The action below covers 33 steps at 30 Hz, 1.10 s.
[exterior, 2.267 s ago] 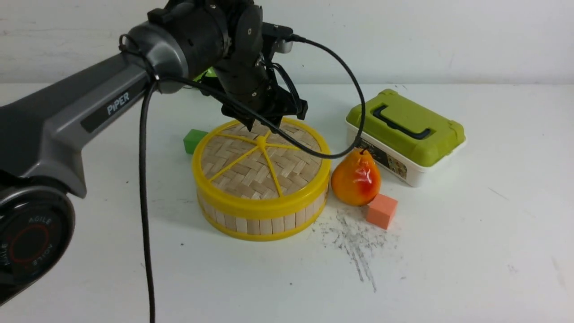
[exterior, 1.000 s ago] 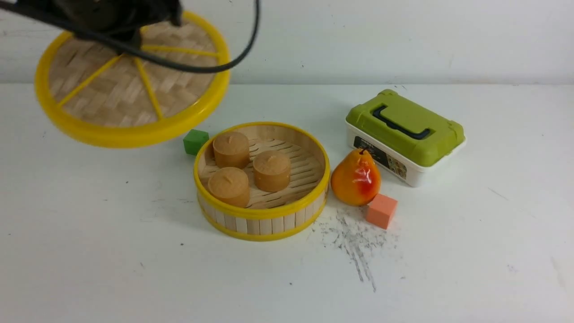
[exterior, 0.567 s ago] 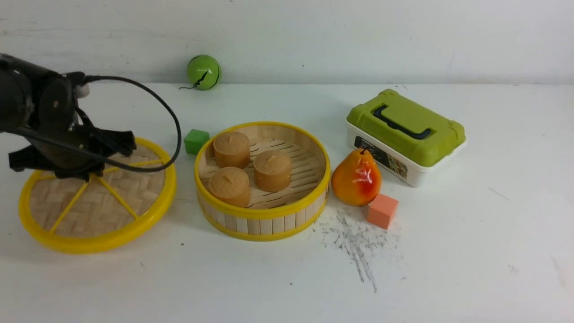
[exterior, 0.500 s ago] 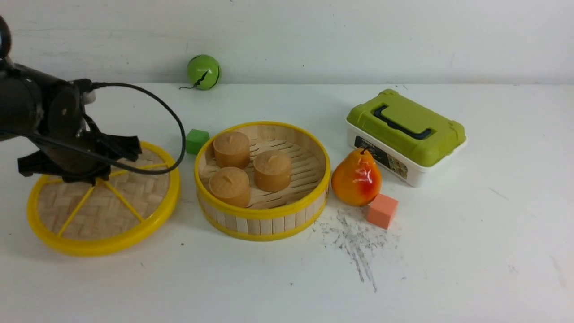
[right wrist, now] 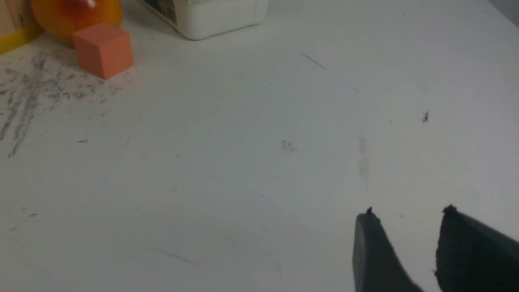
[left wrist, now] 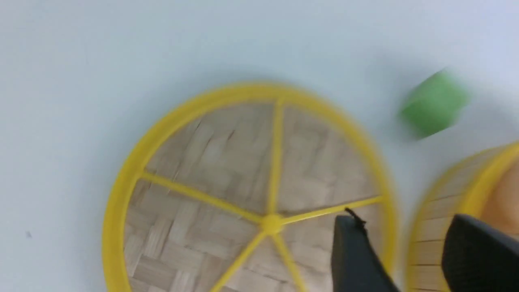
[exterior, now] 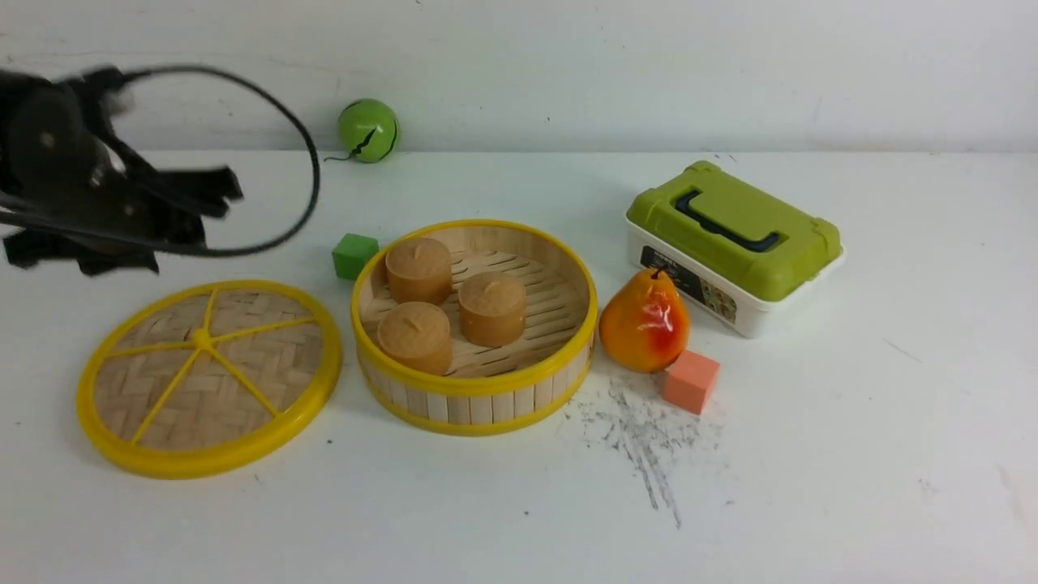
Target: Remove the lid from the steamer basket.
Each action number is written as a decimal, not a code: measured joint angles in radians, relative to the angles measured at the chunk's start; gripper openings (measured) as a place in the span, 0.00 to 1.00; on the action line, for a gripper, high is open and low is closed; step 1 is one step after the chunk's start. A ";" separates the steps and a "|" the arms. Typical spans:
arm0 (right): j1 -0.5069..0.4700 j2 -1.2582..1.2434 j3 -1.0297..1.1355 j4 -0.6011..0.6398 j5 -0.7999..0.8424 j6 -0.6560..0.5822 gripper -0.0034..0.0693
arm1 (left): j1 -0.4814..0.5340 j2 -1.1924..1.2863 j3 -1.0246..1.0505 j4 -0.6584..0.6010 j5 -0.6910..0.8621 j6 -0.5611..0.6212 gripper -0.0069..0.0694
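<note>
I'm hovering my left jaws (left wrist: pixel 403 227) above the lid (exterior: pixel 203 371), holding them spread, with nothing between them. The lid is lying on the desk (exterior: pixel 519 519), to the left of the steamer basket (exterior: pixel 474 405), which is standing uncovered with three buns (exterior: pixel 492 308) inside. My right jaws (right wrist: pixel 407 219) are standing apart over the desk.

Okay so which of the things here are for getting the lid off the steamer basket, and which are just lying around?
For the job:
- lid
- steamer basket
- left jaws, open above the lid

Just lying around:
- green ball
- green block
- pear
- orange block
- green-lidded box
</note>
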 joint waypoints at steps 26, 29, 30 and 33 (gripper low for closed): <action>0.000 0.000 0.000 0.000 0.000 0.000 0.38 | -0.012 -1.128 0.563 -0.359 0.194 0.495 0.07; 0.000 0.000 0.000 0.000 0.000 0.000 0.38 | -0.013 -1.156 0.579 -0.400 0.200 0.495 0.07; 0.000 0.000 0.000 0.000 0.000 0.000 0.38 | -0.013 -1.157 0.579 -0.404 0.201 0.495 0.07; 0.000 0.000 0.000 0.000 0.000 0.000 0.38 | -0.034 -1.159 0.579 -0.407 0.201 0.495 0.07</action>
